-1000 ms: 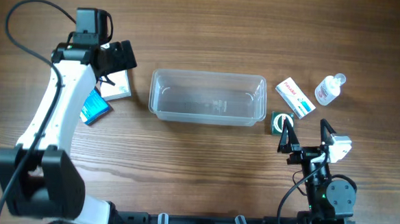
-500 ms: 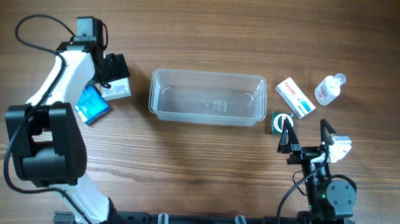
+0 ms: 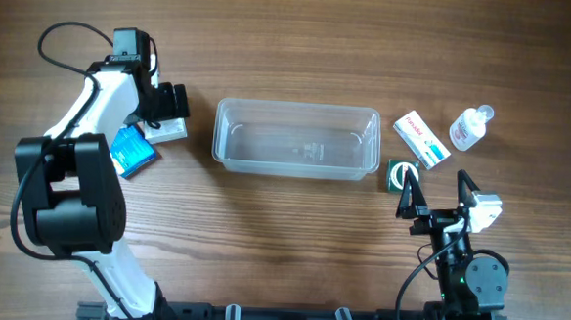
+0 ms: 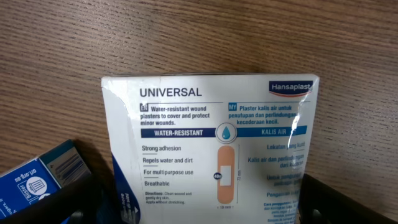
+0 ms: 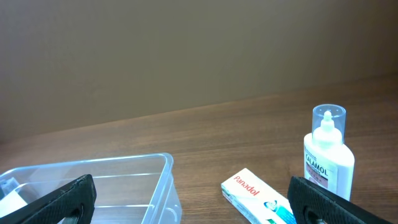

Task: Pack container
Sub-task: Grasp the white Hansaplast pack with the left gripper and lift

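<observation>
- Overhead view: the clear, see-through plastic rectangular container point(image 3: 298, 107) sits near the middle of the brown wooden desk point(image 3: 291, 239), slightly toward the far edge, with its long sides parallel to that edge.
- The left gripper point(image 3: 171, 103) is toward the far left corner, over a white rectangular plaster packet point(image 3: 167, 130) that lies just left of the container but apart from it.
- Left wrist view: the packet point(image 4: 211, 149) is printed "UNIVERSAL" and "Hansaplast" and lies flat. One dark finger point(image 4: 78, 202) stands on each side of it, so the pincer is released and straddles the packet. I cannot tell whether the pads touch it.
- A blue cardboard box point(image 3: 132, 152) lies beside the packet, on the side nearer the left edge.
- The right gripper point(image 3: 436, 192) is near the near right corner with its jaws spread wide, holding nothing.
- A small dark green and white item point(image 3: 400, 173) lies just beyond the right gripper, close to the container's right end.
- Toward the right edge, a white cardboard box with red "Panadol" lettering point(image 3: 422, 139) lies at a slant.
- A small white plastic bottle with a clear cap point(image 3: 469, 127) is near that box, closer to the right edge. In the right wrist view it stands upright point(image 5: 328, 155).
</observation>
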Controlling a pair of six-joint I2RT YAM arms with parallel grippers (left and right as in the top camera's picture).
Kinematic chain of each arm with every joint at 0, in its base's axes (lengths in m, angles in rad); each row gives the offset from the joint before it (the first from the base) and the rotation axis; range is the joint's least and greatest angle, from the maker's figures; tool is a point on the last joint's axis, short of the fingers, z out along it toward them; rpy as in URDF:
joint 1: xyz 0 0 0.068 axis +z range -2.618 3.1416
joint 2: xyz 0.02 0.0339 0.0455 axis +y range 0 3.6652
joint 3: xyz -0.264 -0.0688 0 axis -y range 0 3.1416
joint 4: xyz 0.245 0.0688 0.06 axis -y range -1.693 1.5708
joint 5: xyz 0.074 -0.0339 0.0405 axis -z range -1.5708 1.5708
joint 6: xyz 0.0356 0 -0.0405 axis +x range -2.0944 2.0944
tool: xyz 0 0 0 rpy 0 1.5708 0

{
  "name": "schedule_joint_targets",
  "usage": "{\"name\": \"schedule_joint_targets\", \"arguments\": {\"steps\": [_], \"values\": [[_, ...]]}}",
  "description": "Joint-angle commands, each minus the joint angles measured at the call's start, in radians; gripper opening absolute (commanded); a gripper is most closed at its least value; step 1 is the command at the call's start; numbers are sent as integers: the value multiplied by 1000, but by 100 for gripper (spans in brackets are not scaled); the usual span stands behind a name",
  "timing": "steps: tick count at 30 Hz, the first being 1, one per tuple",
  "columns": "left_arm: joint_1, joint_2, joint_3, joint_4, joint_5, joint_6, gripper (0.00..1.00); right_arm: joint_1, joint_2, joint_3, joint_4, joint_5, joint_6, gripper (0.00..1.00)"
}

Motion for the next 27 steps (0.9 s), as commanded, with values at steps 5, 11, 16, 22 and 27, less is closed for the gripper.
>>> {"name": "schedule_joint_targets", "arguments": {"steps": [5, 11, 16, 22, 27], "values": [[1, 14, -31, 52, 19, 22, 99, -5, -4, -2, 3, -16, 8, 100], [1, 24, -46, 75, 26, 22, 95, -5, -4, -2, 3, -16, 8, 100], [1, 33, -46, 77, 70, 22, 84, -5, -4, -2, 3, -16, 8, 100], [1, 33, -46, 77, 67, 22, 68, -5, -4, -2, 3, -16, 8, 100], [1, 26, -26, 68, 66, 22, 67, -5, -3, -2, 3, -16, 8, 100]]}}
